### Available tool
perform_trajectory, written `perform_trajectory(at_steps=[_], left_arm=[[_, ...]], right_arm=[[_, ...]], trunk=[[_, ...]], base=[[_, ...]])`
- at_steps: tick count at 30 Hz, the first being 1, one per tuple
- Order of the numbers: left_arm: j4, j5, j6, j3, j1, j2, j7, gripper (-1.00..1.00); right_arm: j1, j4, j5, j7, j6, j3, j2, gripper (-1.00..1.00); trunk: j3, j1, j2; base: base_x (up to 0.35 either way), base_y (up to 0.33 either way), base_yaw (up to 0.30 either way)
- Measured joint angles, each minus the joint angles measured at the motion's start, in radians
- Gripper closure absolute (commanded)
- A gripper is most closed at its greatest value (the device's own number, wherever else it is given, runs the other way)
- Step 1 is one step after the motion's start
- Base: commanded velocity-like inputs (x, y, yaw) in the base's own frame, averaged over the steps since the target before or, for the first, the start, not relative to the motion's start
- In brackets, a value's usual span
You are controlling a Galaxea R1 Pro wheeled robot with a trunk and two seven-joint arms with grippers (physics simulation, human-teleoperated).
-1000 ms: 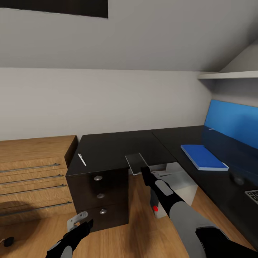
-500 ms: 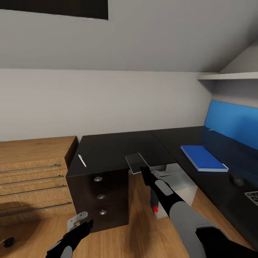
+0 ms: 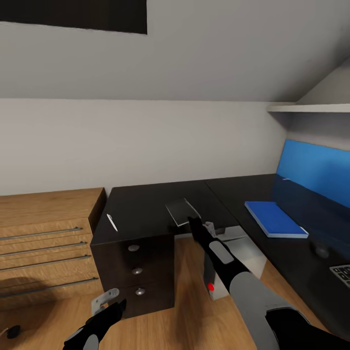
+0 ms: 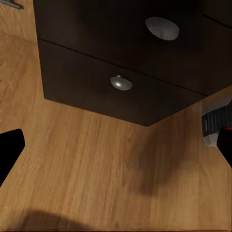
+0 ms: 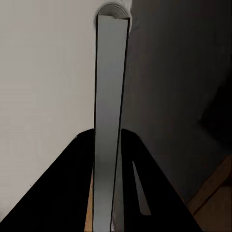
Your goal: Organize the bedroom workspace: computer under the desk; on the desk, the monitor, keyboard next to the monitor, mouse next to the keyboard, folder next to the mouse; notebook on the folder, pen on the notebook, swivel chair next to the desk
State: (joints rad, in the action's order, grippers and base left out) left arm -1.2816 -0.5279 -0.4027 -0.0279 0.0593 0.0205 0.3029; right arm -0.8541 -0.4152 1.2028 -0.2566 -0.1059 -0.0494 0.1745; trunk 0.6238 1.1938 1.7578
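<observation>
My right gripper (image 3: pixel 193 224) is shut on the near edge of the thin notebook (image 3: pixel 181 212), holding it just above the front of the black drawer unit's top (image 3: pixel 146 199). The right wrist view shows the notebook (image 5: pixel 110 111) edge-on between the two dark fingers (image 5: pixel 72 183). The whitish pen (image 3: pixel 112 222) lies on that top, to the left. The blue folder (image 3: pixel 274 218) lies flat on the desk (image 3: pixel 253 187) by the blue back panel. The mouse (image 3: pixel 321 250) and a corner of the keyboard (image 3: pixel 342 274) are at far right. The grey computer (image 3: pixel 233 260) stands under the desk. My left gripper (image 3: pixel 112 302) hangs open, low over the floor.
The black drawer unit (image 4: pixel 121 82) with round silver knobs stands just ahead of my left gripper. A light-wood cabinet (image 3: pixel 43 243) with bar handles is on the left. A white shelf (image 3: pixel 311 108) hangs above the desk under the sloped ceiling. Wood plank floor (image 4: pixel 111 164) lies below.
The right gripper has carried the notebook up and farther over the black top. The head view has shifted slightly. The left arm has stayed put.
</observation>
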Motion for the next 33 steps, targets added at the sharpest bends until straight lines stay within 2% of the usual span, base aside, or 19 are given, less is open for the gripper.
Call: perform_trajectory(at_steps=[4, 6, 9, 11, 12, 14, 17, 20, 22, 27, 30, 33], left_arm=[[0.072, 0.002, 0.000, -0.002, 0.000, 0.001, -0.002, -1.00], [0.171, 0.023, 0.002, -0.003, 0.000, 0.001, -0.002, -1.00], [0.232, 0.040, 0.014, -0.004, 0.000, 0.002, -0.004, -1.00], [0.305, 0.062, 0.058, -0.005, 0.000, 0.002, -0.006, -1.00], [0.396, 0.088, 0.141, -0.007, 0.000, 0.003, -0.007, -1.00], [0.459, 0.110, 0.191, -0.010, 0.000, 0.003, -0.007, -1.00], [0.540, 0.170, 0.277, -0.016, 0.000, 0.003, -0.006, -1.00], [0.565, 0.201, 0.329, -0.018, 0.000, 0.004, -0.006, -1.00], [0.570, 0.209, 0.348, -0.018, 0.000, 0.005, -0.006, -1.00], [0.576, 0.215, 0.364, -0.018, 0.001, 0.005, -0.006, -1.00], [0.578, 0.217, 0.370, -0.019, 0.000, 0.004, -0.006, -1.00], [0.578, 0.218, 0.371, -0.019, 0.000, 0.004, -0.006, -1.00]], right_arm=[[0.000, -0.025, -0.005, -0.009, -0.003, 0.000, -0.009, 1.00], [0.000, -0.054, -0.004, -0.007, -0.005, -0.001, -0.033, 1.00], [0.000, -0.069, -0.003, -0.006, -0.006, -0.003, -0.047, 1.00], [0.000, -0.080, -0.002, -0.005, -0.006, -0.002, -0.063, 1.00], [0.000, -0.099, 0.003, -0.006, -0.006, 0.003, -0.081, 1.00], [0.000, -0.115, 0.006, -0.005, -0.007, 0.002, -0.096, 1.00], [0.000, -0.129, 0.020, -0.003, -0.008, 0.004, -0.122, 1.00], [0.000, -0.133, 0.036, -0.002, -0.009, 0.009, -0.138, 1.00], [0.000, -0.134, 0.050, 0.000, -0.009, 0.015, -0.148, 1.00], [0.000, -0.135, 0.088, 0.002, -0.009, 0.023, -0.172, 1.00], [0.000, -0.135, 0.131, 0.004, -0.009, 0.026, -0.198, 1.00], [0.000, -0.134, 0.138, 0.005, -0.009, 0.026, -0.204, 1.00]], trunk=[[-0.012, -0.015, -0.028], [-0.016, -0.019, -0.035], [-0.016, -0.019, -0.035], [-0.016, -0.019, -0.035], [-0.016, -0.019, -0.035], [-0.016, -0.019, -0.035], [-0.016, -0.019, -0.035], [-0.016, -0.019, -0.035], [-0.016, -0.019, -0.035], [-0.016, -0.019, -0.035], [-0.016, -0.019, -0.035], [-0.016, -0.019, -0.035]], base=[[0.000, 0.000, 0.000], [0.000, 0.000, 0.000], [0.000, 0.000, 0.000], [0.000, 0.000, 0.000], [0.000, 0.000, 0.000], [0.000, 0.000, 0.000], [0.000, 0.000, -0.004], [0.000, 0.000, -0.116], [0.000, 0.000, -0.202], [0.000, -0.016, -0.239], [0.000, -0.248, -0.261], [0.000, -0.299, -0.263]])
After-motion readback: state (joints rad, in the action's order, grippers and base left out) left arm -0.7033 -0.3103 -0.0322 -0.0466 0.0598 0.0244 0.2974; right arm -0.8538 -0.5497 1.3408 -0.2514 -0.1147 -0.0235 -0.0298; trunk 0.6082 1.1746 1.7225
